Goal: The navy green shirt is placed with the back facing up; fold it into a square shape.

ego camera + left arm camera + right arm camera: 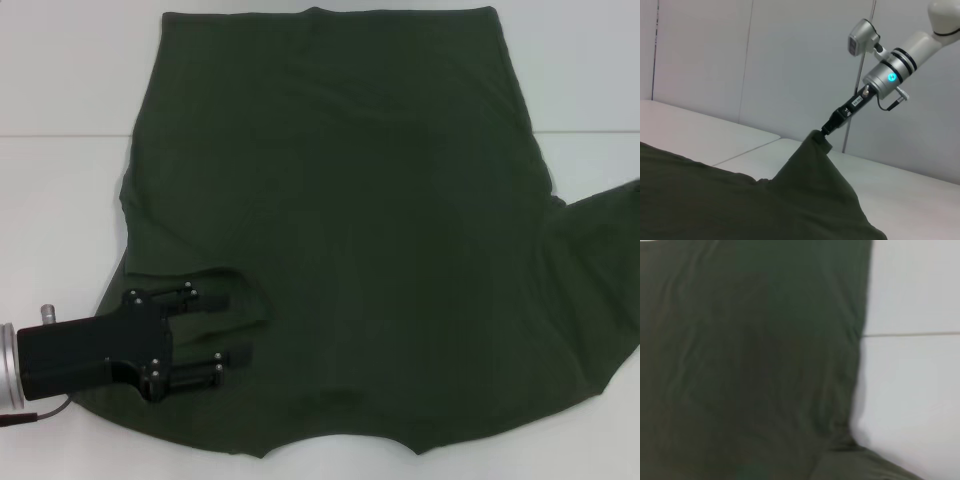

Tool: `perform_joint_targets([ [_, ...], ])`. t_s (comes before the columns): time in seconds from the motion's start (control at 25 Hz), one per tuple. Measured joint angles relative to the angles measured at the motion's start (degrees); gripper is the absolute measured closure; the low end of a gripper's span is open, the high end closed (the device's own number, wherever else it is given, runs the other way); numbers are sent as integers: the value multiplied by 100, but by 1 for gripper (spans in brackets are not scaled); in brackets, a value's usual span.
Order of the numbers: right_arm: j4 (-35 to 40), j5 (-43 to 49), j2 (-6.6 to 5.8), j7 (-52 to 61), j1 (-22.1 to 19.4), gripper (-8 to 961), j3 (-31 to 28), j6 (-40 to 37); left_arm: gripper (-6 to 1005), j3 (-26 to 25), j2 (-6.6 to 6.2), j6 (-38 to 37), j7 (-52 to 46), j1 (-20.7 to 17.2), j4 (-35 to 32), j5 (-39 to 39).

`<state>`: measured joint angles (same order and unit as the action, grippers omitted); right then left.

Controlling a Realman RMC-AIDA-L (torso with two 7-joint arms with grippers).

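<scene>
The navy green shirt [340, 220] lies spread on the white table, plain side up, hem at the far end. My left gripper [228, 328] is open, with its fingers low over the shirt's near left corner by the sleeve. My right gripper is out of the head view. It shows in the left wrist view [826, 131], shut on the tip of the shirt's right sleeve [815, 150] and holding it pulled up into a peak. The sleeve runs off the right edge of the head view [600, 260]. The right wrist view shows the shirt's side edge [750, 365].
The white table [60, 200] has a seam line across it [60, 135]. Bare table shows to the left and right of the shirt [910, 390]. A pale wall stands behind the table in the left wrist view [765, 60].
</scene>
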<state>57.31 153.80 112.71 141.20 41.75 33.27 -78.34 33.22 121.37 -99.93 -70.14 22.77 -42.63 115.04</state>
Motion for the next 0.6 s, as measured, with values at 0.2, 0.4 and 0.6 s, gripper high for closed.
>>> perform_joint_targets([
  [0.2, 2, 1, 76, -2, 227, 856, 128, -124, 275, 0, -6, 0, 0, -3, 0, 0],
  [0.4, -118, 3, 233, 50, 543, 843, 457, -131, 274, 0, -8, 0, 0, -9, 0, 0],
  [0.6, -329, 55, 357, 316, 816, 830, 1091, 110, 274, 0, -8, 1, -1, 1, 0, 4],
])
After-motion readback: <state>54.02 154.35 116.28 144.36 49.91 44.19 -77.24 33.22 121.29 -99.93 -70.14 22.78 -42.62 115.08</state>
